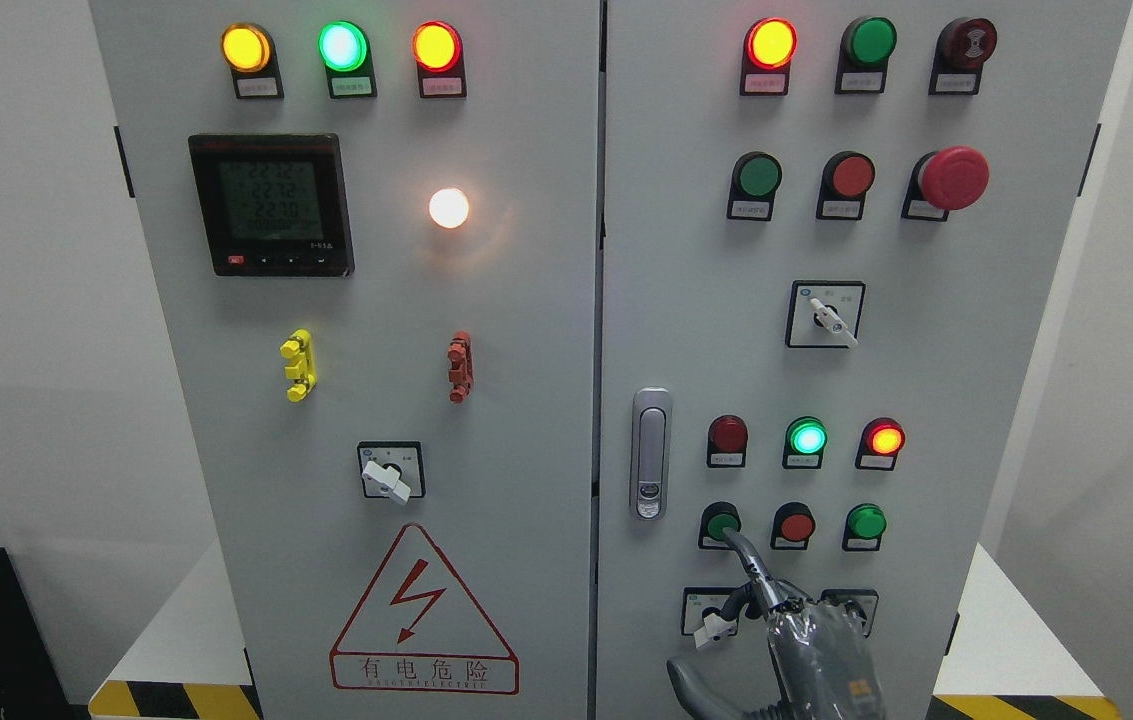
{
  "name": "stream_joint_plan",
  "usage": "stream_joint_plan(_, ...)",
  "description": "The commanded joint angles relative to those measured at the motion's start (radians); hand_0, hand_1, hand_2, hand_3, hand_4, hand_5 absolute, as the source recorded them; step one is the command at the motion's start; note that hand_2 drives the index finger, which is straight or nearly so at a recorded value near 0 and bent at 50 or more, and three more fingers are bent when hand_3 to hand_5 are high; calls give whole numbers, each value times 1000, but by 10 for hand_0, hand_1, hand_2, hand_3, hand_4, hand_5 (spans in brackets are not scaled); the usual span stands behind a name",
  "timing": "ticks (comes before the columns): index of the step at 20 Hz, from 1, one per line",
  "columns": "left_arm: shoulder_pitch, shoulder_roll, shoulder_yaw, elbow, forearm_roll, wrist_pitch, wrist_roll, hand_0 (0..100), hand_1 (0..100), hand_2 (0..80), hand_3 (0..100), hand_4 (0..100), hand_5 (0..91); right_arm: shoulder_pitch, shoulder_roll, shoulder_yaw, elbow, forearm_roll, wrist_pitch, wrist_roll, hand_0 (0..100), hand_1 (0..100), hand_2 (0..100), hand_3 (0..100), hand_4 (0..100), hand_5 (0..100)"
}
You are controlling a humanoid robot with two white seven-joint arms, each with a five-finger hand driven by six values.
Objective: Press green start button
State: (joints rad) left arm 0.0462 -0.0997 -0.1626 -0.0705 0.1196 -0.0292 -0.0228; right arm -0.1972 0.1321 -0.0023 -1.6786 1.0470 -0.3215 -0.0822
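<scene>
Lower right, our right hand (806, 630), index finger (741, 548) out, seemingly touches the green button (722, 522); next, we push straight in.

Green start button (722, 524): round, black-collared, unlit; lower row, leftmost of three on right cabinet door; fingertip touches its lower edge.

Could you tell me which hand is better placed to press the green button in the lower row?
The right hand: its extended finger is already at the green button. No left hand is visible.
</scene>
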Motion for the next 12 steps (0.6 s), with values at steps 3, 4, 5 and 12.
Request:
stream_joint_plan(3,0,0,0,0,0,0,0,120,556,0,0,0,0,-28,1,-18,69,1,1,-5,105,151,0,615,642,742)
stream_joint_plan(4,0,0,0,0,0,0,0,120,556,0,0,0,0,-28,1,-18,72,1,1,-5,106,151,0,615,643,741)
stream_joint_plan(5,0,0,0,0,0,0,0,120,556,0,0,0,0,-28,1,-16,74,1,1,-5,106,151,0,615,643,741)
stream_joint_plan(12,0,0,0,0,0,0,0,120,556,0,0,0,0,-28,1,-18,85,1,1,-7,107,150,0,615,636,739)
